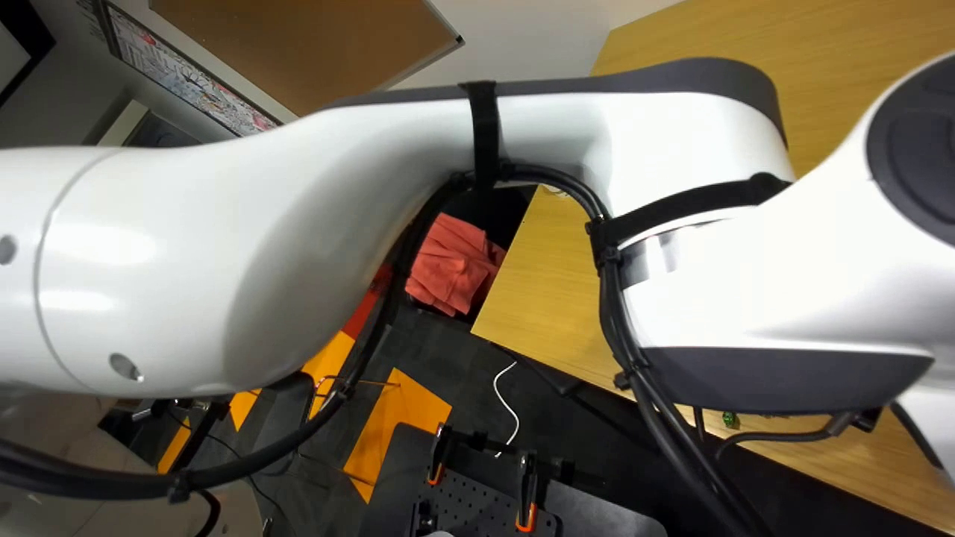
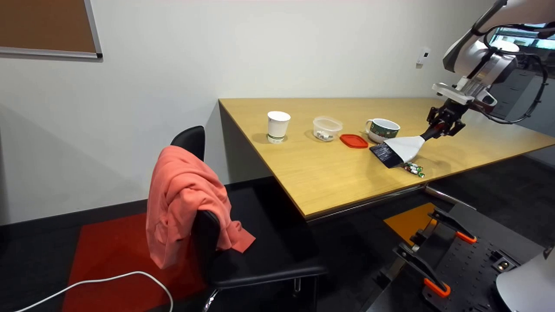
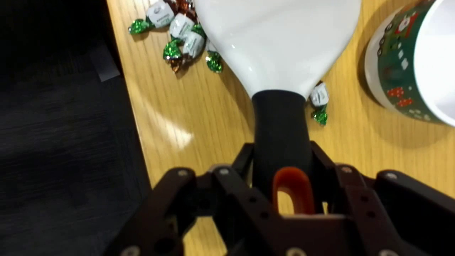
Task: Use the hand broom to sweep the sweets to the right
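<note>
The hand broom has a white head (image 2: 406,148), dark bristles and a black handle; it also fills the top middle of the wrist view (image 3: 280,42). My gripper (image 2: 442,123) is shut on the handle, one finger on each side in the wrist view (image 3: 282,156). The broom is tilted, bristles down at the table. Several sweets (image 2: 414,169) in white, green and brown wrappers lie beside the broom head near the table edge; they show left of it in the wrist view (image 3: 182,27). A single sweet (image 3: 319,95) lies right of the handle. The head may hide others.
A green patterned mug (image 2: 384,131) stands close behind the broom, at right in the wrist view (image 3: 396,67). A red lid (image 2: 354,141), clear container (image 2: 327,128) and paper cup (image 2: 277,127) stand farther along the table (image 2: 312,186). A chair with a coral garment (image 2: 186,195) is beside it.
</note>
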Available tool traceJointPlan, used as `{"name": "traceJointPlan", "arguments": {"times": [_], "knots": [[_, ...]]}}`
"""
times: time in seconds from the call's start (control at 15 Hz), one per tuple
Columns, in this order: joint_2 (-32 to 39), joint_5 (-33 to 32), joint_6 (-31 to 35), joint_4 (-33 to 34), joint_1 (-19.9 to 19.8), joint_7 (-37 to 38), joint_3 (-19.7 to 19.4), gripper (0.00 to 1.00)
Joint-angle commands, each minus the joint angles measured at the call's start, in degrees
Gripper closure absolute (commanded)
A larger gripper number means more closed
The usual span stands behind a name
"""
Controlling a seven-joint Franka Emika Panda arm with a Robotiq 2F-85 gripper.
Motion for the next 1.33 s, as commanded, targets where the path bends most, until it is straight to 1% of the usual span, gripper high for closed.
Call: {"name": "traceJointPlan", "arguments": {"times": [0.0,0.33,0.53,0.8,1.07,1.27], "knots": [[2.11,-2.56,2.02,1.90,-1.13,5.52,-1.66,0.86],[5.30,-3.50,2.72,5.92,-5.24,10.52,-2.12,0.86],[6.45,-3.38,2.49,8.72,-7.99,12.96,-1.50,0.86],[6.76,-3.81,1.28,11.54,-10.42,15.34,-0.59,0.86],[4.97,-3.19,-6.19,13.15,-12.90,14.25,2.37,0.86],[3.53,-2.60,-14.31,14.13,-13.84,14.93,4.25,0.86]]}}
